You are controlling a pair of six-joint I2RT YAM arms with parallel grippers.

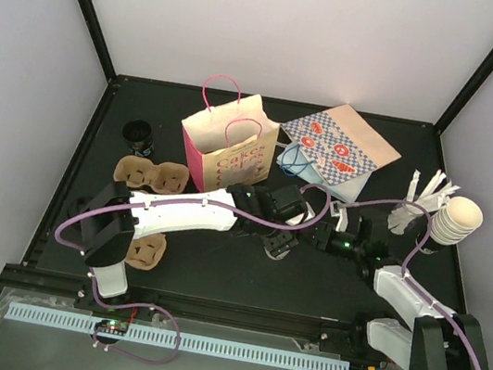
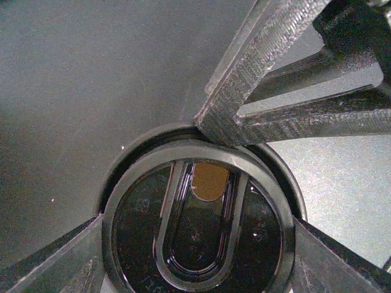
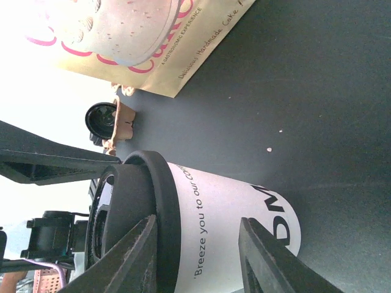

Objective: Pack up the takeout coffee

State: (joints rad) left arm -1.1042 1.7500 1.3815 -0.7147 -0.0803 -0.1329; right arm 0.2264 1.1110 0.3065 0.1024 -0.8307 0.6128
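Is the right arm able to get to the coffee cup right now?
Probably yes. The right tool is at the cup, open, its fingers beside the cup's wall with nothing in between. The left tool sits around the lid from above, leaving that side free.

You find the takeout coffee (image 3: pixel 232 226) mid-surface (image 1: pixel 304 293), before the upright bag (image 1: pixel 219 148). The flat bag (image 1: pixel 346 149) lies right of that bag, the cup carrier (image 1: pixel 151 175) left, and the cup stack (image 1: pixel 459 219) far right.
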